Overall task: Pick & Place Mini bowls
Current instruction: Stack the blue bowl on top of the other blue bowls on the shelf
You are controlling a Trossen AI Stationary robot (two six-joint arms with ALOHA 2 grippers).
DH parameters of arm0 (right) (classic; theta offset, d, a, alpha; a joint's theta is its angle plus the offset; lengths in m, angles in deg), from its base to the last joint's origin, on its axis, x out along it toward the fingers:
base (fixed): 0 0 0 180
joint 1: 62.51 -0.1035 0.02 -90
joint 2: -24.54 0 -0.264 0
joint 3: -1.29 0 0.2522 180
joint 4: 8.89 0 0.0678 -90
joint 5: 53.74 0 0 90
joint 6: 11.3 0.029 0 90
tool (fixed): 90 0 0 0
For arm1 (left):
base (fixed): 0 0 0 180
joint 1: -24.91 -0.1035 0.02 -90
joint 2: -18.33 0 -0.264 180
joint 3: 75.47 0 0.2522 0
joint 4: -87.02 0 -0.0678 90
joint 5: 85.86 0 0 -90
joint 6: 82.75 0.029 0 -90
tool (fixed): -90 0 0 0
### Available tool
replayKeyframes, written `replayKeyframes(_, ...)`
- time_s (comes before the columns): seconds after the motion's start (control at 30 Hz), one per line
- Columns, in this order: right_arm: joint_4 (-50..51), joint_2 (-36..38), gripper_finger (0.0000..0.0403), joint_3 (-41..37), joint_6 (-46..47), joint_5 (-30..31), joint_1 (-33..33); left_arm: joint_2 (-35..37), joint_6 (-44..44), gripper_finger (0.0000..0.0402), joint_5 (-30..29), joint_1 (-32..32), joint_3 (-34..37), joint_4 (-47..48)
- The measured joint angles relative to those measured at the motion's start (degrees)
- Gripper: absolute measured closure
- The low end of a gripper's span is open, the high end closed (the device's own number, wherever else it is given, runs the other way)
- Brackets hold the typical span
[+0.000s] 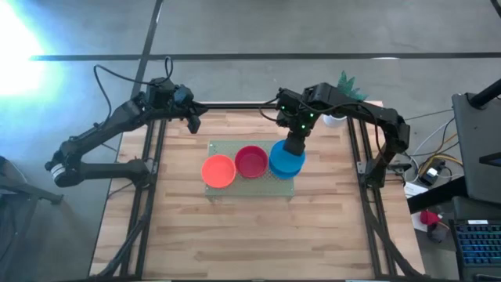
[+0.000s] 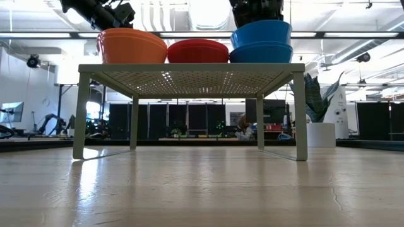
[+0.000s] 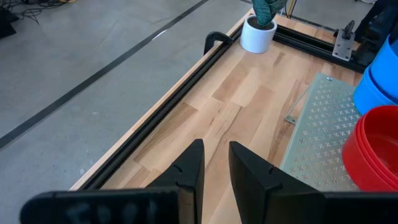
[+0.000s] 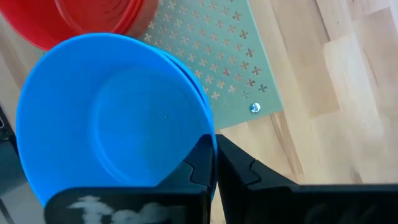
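My right gripper has its jaws pinched on the rim of the top blue bowl, stacked on the green stand beside the red and orange bowls. Left gripper hangs slightly parted, empty, over the desk edge. A potted plant stands behind.

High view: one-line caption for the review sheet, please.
Right gripper pinches the top blue bowl; red and orange stacks alongside on the green stand.
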Motion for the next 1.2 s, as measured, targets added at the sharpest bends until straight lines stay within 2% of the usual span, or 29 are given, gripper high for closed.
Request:
replayKeyframes(0.3,-0.2,0.0,0.0391,0.2,0.0,-0.2,-0.6,0.0,-0.2,0.0335,0.0,0.0,0.0,0.0)
replayKeyframes(0.67,-2.6,0.1,0.0316,0.2,0.4,-0.2,-1.8,0.0,-0.2,0.0335,0.0,0.0,0.0,0.0)
replayKeyframes(0.83,-2.6,0.1,0.0300,2.1,1.7,-0.2,-1.7,0.0,-0.2,0.0335,0.0,0.0,0.0,0.0)
replayKeyframes(1.07,-2.8,0.2,0.0305,6.2,0.9,0.4,-1.7,0.0,-0.2,0.0335,0.0,0.0,0.0,0.0)
replayKeyframes(1.2,-3.1,0.2,0.0325,5.8,0.6,3.4,-2.1,0.0,-0.2,0.0335,0.0,0.0,0.0,0.0)
